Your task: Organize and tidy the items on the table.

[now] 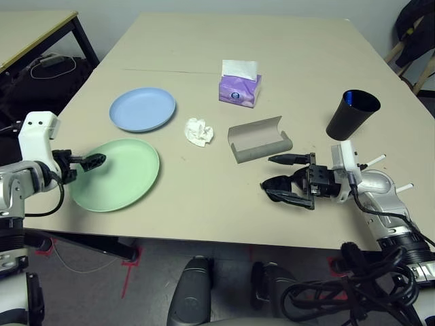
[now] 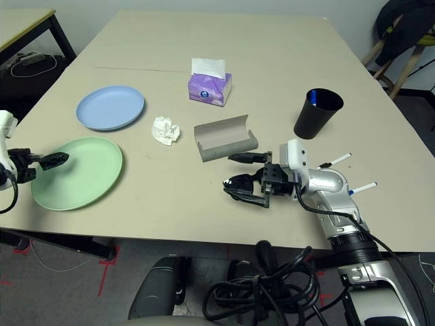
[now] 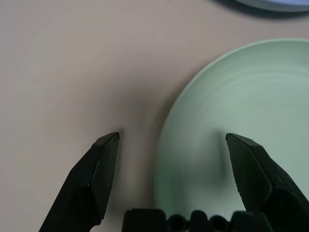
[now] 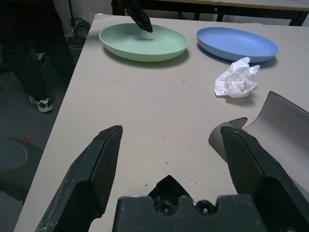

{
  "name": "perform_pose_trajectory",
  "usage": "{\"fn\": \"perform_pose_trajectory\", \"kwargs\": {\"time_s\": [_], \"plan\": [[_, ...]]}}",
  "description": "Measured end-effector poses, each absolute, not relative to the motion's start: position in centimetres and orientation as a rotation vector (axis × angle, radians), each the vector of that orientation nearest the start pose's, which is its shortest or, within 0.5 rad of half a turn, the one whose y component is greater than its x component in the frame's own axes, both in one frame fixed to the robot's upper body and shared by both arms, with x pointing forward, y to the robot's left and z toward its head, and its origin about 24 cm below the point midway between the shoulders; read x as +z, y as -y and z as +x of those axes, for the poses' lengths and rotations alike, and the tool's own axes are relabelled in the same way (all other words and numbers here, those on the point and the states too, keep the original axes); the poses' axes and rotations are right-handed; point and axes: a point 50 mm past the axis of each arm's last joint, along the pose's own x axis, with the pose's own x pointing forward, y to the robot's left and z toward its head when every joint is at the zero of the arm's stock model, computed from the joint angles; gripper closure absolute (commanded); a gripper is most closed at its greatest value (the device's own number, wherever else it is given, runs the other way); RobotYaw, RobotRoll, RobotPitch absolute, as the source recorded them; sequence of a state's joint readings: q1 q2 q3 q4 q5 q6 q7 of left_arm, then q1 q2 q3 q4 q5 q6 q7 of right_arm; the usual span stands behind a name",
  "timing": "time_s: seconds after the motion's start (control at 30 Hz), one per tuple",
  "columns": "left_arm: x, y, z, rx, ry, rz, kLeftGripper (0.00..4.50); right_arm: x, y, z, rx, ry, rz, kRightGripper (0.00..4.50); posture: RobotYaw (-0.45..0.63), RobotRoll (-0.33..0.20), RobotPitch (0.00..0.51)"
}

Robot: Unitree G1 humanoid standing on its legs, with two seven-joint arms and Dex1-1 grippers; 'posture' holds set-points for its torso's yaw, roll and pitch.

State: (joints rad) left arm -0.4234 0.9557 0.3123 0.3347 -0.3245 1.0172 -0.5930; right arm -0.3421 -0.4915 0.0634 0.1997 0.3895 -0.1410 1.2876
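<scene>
My left gripper (image 1: 94, 161) hangs open at the near left, its fingers straddling the left rim of the mint-green plate (image 1: 119, 176); in the left wrist view one finger (image 3: 101, 164) is over bare table and the other over the plate (image 3: 251, 96). Behind it lies the pale blue plate (image 1: 143, 109). My right gripper (image 1: 270, 176) is open at the near right, with the black sunglasses (image 2: 241, 182) lying on the table under it. Just beyond are the open grey glasses case (image 1: 258, 140) and the crumpled tissue (image 1: 199, 131). The black cup (image 1: 353, 114) stands at the right, with two white pens (image 1: 375, 160) beside my right wrist.
A purple tissue box (image 1: 239, 86) stands behind the case, near the seam of the table (image 1: 204, 204). A smaller black-legged desk (image 1: 34, 30) is at the far left, with cables on the floor under it. The table's front edge runs just below both grippers.
</scene>
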Motion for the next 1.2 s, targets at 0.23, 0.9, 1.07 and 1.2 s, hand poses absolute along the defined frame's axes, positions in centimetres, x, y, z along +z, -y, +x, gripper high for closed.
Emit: {"fn": "perform_pose_trajectory", "kwargs": {"time_s": [0.23, 0.9, 1.07, 1.2], "plan": [[14.7, -38.1, 25.8, 0.081, -0.726, -0.054, 0.97, 11.1, 17.4, 27.8, 1.323, 0.163, -0.264, 0.00, 0.21, 0.000, 0.094], [15.9, -38.0, 25.2, 0.068, -0.737, -0.180, 4.48, 11.2, 17.0, 28.0, 1.307, 0.173, -0.246, 0.00, 0.21, 0.000, 0.094], [16.9, -36.5, 26.2, 0.046, -0.703, -0.247, 4.48, 11.4, 16.9, 28.1, 1.308, 0.182, -0.248, 0.00, 0.21, 0.000, 0.094], [17.6, -35.0, 27.2, 0.011, -0.678, -0.293, 4.48, 11.4, 16.9, 28.1, 1.307, 0.185, -0.247, 0.00, 0.21, 0.000, 0.094]]}}
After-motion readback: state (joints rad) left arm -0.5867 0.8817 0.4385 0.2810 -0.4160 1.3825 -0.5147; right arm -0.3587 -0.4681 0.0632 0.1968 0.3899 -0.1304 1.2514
